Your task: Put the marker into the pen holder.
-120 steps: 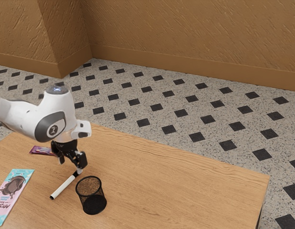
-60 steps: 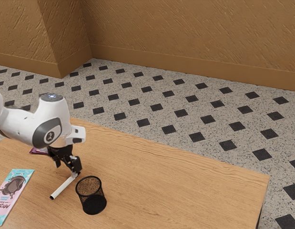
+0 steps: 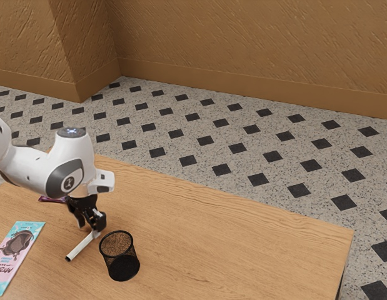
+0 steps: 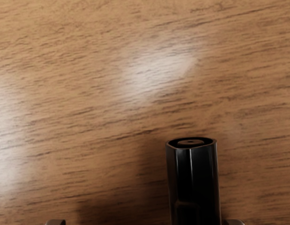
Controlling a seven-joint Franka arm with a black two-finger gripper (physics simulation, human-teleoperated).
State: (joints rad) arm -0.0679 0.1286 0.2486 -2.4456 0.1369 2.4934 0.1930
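Checkered floor is running behind the table. At the exterior view's left, a pink-and-blue packet is lying flat, out of the working area; a purple packet is resting nearer the table's upper-left edge, partly behind the arm. Next, the marker is lying on the tabletop, well in from the long far edge, its black end reaching under the hand. My gripper is hanging low there, its fingers standing apart and gripping nothing, presumably straddling that end for a pinch. Just beside, the mesh pen holder is standing upright, well apart from the right-hand corner, its mouth facing up, so the coming lift is probably needing a tilt towards vertical.
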